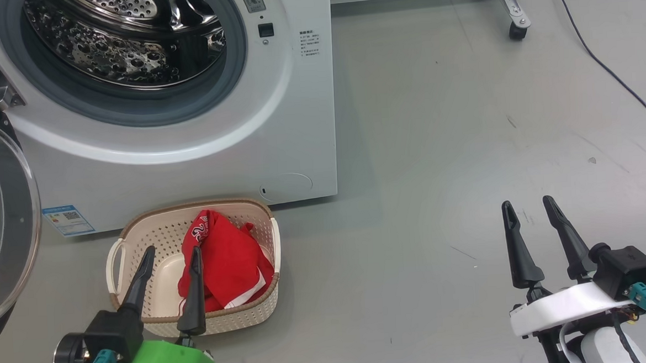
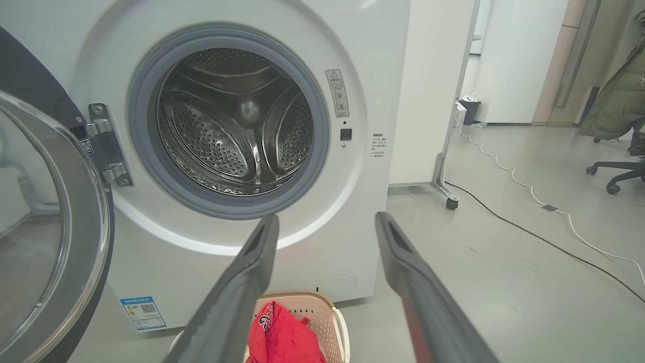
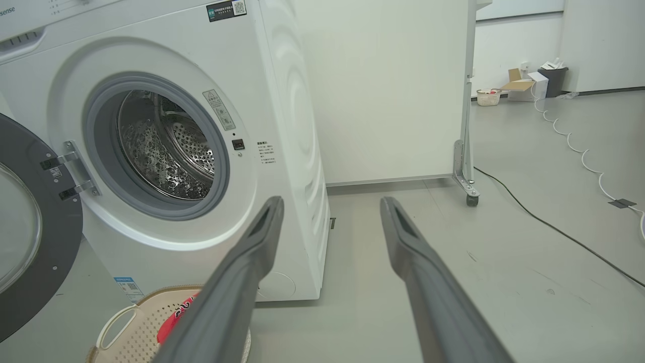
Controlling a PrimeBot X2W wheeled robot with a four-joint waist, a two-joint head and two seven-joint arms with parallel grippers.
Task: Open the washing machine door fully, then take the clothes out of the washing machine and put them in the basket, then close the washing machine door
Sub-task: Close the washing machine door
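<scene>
From my end I see plain grey floor (image 1: 437, 142) with a black cable (image 1: 604, 69) snaking across it and a wavy white cable (image 3: 584, 154) further off. A white partition panel (image 3: 393, 91) stands on casters (image 1: 517, 30). Way back there's an office chair (image 2: 620, 171), plus a cardboard box (image 3: 521, 85) beside a dark bin (image 3: 554, 80).

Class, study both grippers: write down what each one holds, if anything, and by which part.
Nothing is held. The left gripper and the right gripper both stand open, fingers empty; the clothes lie loose in the basket.
</scene>
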